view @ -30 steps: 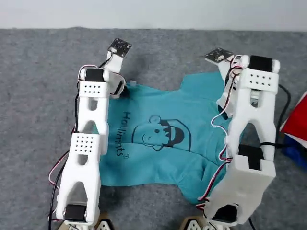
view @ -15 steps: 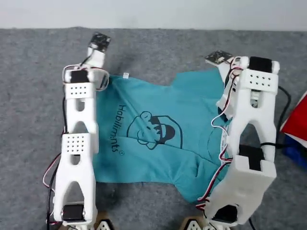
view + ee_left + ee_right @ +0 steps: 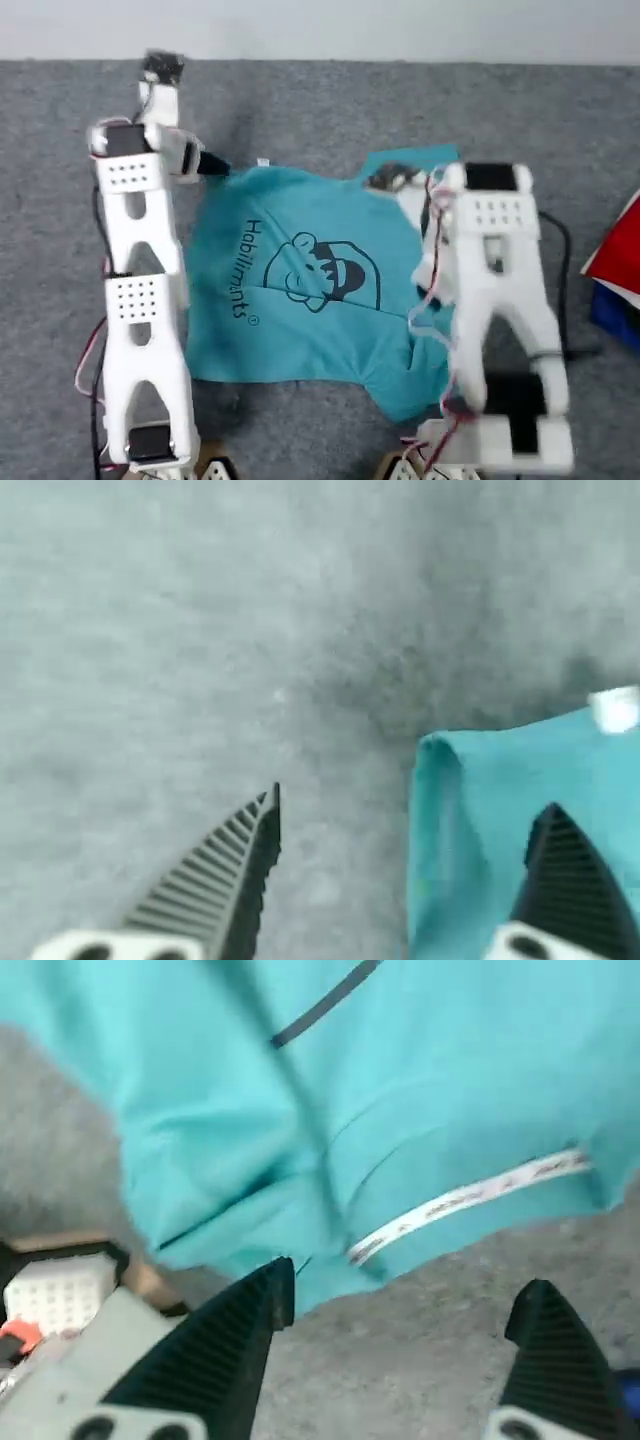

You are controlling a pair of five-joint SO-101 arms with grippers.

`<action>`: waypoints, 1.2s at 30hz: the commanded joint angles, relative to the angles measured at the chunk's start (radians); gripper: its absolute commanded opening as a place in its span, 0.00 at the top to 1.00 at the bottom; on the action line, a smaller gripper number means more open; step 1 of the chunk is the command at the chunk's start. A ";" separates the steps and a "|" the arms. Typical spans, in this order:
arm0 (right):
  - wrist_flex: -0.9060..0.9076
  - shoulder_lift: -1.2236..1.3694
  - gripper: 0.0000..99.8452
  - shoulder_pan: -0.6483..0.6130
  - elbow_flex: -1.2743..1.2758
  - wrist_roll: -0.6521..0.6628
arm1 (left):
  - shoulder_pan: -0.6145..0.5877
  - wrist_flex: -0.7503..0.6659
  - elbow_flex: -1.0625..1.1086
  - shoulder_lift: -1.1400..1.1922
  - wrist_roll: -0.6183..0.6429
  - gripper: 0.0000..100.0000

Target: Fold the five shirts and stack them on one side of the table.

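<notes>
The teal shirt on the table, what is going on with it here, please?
Two robot arms are at the teal shirt, which lies spread out, print up, on the grey table and is not yet folded. The left gripper is open and straddles a far corner of the shirt. The right gripper is open above another edge of it. A red cloth and a blue cloth lie at the side of the table.

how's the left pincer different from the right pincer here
The left pincer straddles the teal shirt's corner, one finger over cloth, one over grey carpet. The right pincer gapes over carpet just off a wrinkled shirt edge. Beyond the left pincer lies mostly carpet; beyond the right pincer, mostly shirt. Both are open and empty.
</notes>
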 commanded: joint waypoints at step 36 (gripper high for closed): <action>-0.211 -0.038 0.66 -0.200 0.416 0.152 | 0.152 0.040 2.032 -1.275 -0.037 0.63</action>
